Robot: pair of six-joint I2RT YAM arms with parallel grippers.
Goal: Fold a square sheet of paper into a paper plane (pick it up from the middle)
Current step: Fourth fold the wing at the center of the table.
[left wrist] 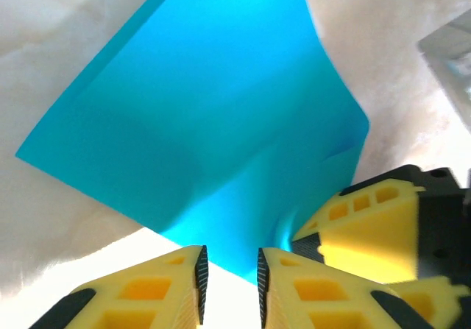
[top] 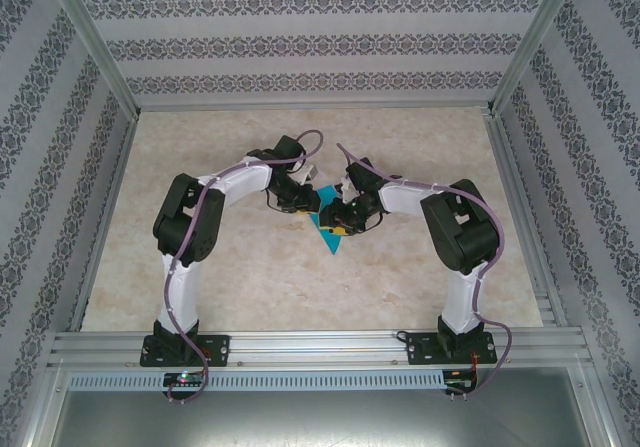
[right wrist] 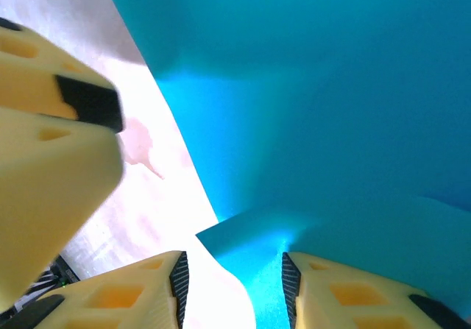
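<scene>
The square sheet of paper (top: pixel 332 237), turquoise-blue, lies at the table's middle, showing as a triangle pointing to the near edge. A finished paper plane is out of view. In the left wrist view the sheet (left wrist: pixel 213 115) rises and bends. Its lower edge runs into the gap of my left gripper (left wrist: pixel 229 259), whose pads stand apart with table showing between them. In the right wrist view a folded flap of the sheet (right wrist: pixel 331 108) lies between the wide-apart pads of my right gripper (right wrist: pixel 232 266). Both grippers, left (top: pixel 312 207) and right (top: pixel 338 219), meet over the paper, fingers nearly touching.
The marble-patterned table (top: pixel 250 287) has free room all round the paper. Aluminium rails (top: pixel 320 345) border the near edge, and patterned walls enclose the other three sides. The right gripper's yellow finger (left wrist: pixel 368 226) sits close beside my left fingers.
</scene>
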